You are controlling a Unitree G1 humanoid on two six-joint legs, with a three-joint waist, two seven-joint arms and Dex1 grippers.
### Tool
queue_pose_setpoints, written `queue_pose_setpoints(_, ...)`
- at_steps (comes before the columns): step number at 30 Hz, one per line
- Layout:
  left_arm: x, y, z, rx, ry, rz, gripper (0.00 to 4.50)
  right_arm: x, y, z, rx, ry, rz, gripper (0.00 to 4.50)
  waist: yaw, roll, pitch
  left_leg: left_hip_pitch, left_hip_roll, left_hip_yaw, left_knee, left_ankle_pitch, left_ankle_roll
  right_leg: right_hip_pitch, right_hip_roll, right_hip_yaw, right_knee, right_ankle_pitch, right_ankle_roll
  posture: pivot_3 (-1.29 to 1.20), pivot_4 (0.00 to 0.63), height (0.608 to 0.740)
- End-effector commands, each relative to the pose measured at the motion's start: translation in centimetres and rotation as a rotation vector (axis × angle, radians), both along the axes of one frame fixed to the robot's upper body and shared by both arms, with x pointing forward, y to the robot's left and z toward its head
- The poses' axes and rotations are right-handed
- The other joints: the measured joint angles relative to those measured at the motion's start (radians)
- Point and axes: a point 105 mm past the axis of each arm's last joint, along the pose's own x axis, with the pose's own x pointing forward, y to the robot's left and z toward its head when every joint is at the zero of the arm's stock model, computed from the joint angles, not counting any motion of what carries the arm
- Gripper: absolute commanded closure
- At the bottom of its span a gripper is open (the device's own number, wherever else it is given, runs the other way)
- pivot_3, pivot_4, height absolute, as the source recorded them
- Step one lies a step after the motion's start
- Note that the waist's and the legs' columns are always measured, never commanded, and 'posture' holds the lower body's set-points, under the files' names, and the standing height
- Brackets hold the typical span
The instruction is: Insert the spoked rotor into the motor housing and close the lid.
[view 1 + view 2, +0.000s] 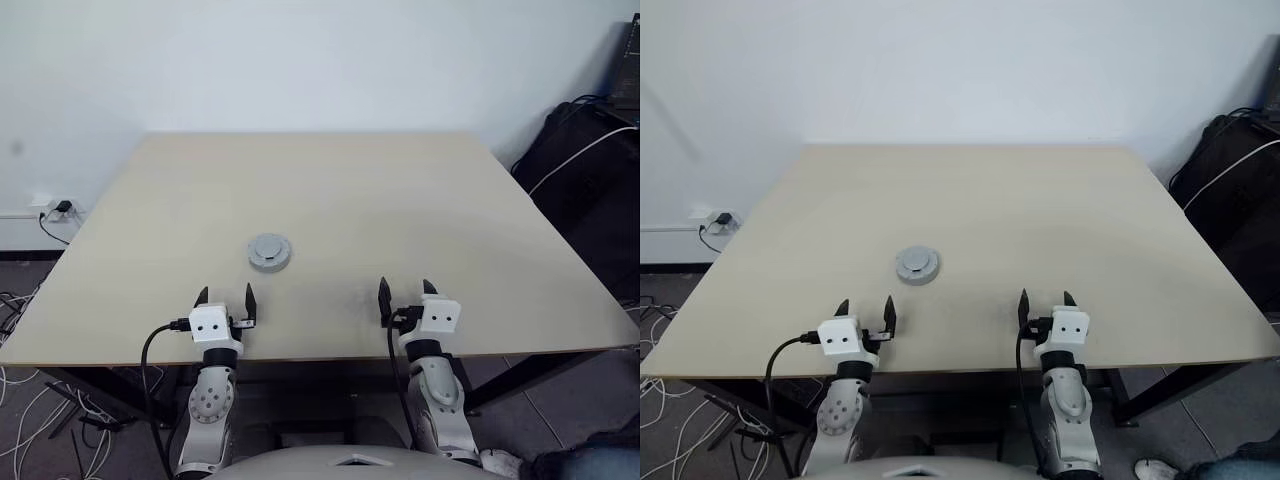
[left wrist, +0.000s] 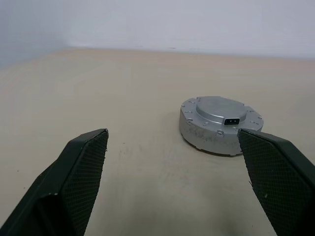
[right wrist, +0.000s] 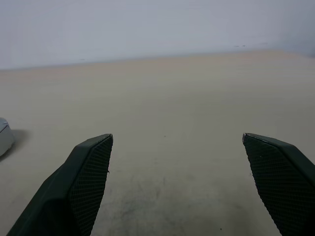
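Beige table (image 1: 420,220), white wall (image 1: 300,60), black bag (image 1: 585,170), floor cables (image 1: 30,400), wall socket (image 1: 55,208)

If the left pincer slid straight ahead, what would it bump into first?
Probably the lid on the round grey motor unit: it lies just ahead of the open left pincer, toward its inner finger, so maybe only a glancing touch.

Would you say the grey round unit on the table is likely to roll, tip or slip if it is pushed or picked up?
The grey round unit lies flat and squat, so it should slide, not tip or roll. It looks like solid metal, probably stiff and heavy for its size. Its smooth rim may be slippery to grip.
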Motion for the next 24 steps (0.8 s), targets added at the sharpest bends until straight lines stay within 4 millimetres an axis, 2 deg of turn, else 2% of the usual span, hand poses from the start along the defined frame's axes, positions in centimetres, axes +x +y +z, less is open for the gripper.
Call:
queue_pose_setpoints(1,0.29,-0.22,0.31,0.001,-0.012,-0.004,0.05,0.42,0.09,0.90,0.000,-0.034,0.008,0.00,0.000,0.000,0.000,0.000,0.000,0.000,0.000,0.000,0.000,0.000,0.000,0.000,0.000,0.000,0.000,0.00,0.000,0.740)
queue_pose_setpoints(24,0.23,-0.35,0.11,-0.007,-0.001,-0.001,0.05,0.56,0.34,0.99,-0.025,-0.033,0.042,0.00,0.000,0.000,0.000,0.000,0.000,0.000,0.000,0.000,0.000,0.000,0.000,0.000,0.000,0.000,0.000,0.00,0.000,0.740)
